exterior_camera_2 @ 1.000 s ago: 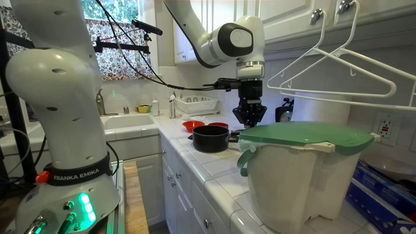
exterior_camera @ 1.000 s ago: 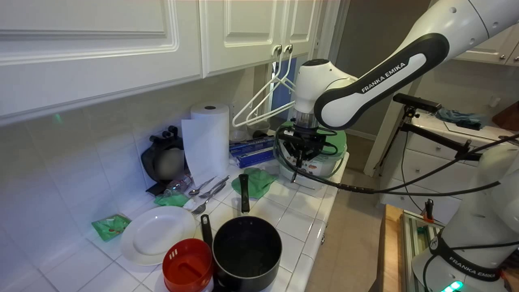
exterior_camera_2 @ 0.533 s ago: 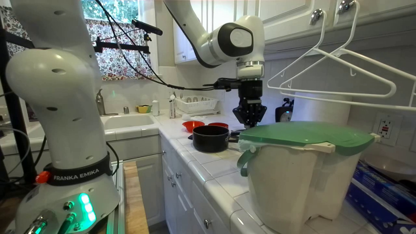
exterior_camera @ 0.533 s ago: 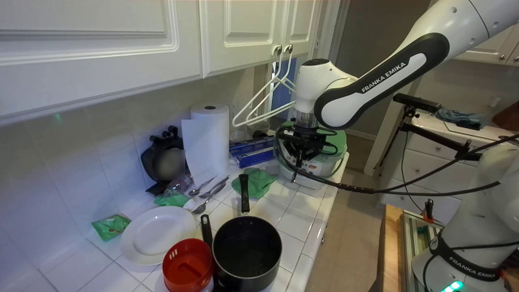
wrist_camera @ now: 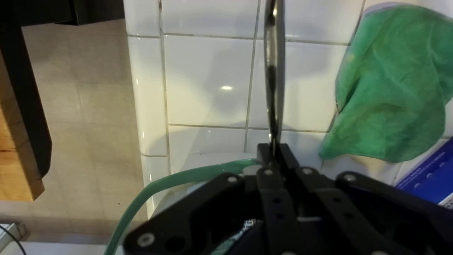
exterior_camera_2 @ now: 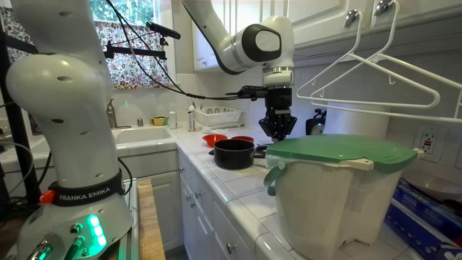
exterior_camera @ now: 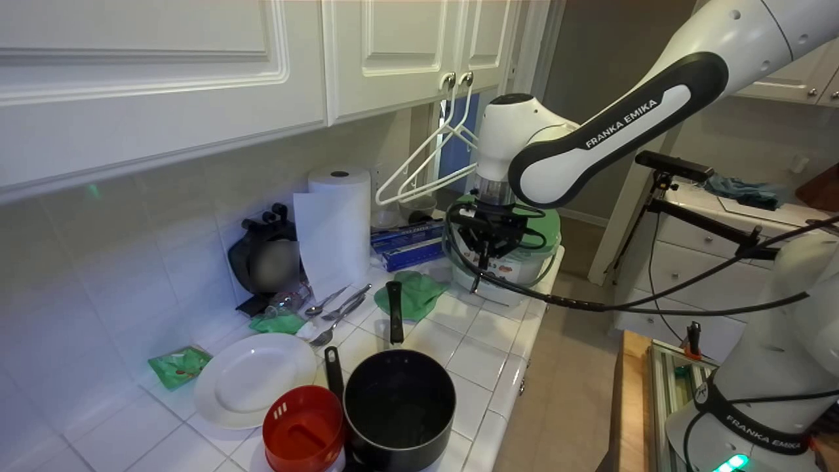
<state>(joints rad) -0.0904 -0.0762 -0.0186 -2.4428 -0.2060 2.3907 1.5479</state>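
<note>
Metal utensil (wrist_camera: 275, 67): grip done, lift seemingly done, letting go not yet.
Claw (wrist_camera: 274, 152) clamped on it, holding it over the bench (exterior_camera: 482, 357), near the lidded bin (exterior_camera_2: 310, 206); seen edge-on, type unclear. Count: 1 utensil held; loose utensils (exterior_camera: 322, 338), probably 3, overlapping; 1 bin; 1 broad green cloth (wrist_camera: 393, 92); 1 black pot (exterior_camera_2: 234, 155) in full view, plus 1 black handle (exterior_camera: 333, 372), owner hidden; 2 red bowls (exterior_camera_2: 212, 141); 1 white plate (exterior_camera: 255, 380); 2 hangers (exterior_camera_2: 397, 104).

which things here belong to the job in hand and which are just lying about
In the job:
metal utensil, exact kind unclear
claw, shut on it

Seemingly just around:
green cloth
lidded tub
pot
red bowl
plate
paper towels
</note>
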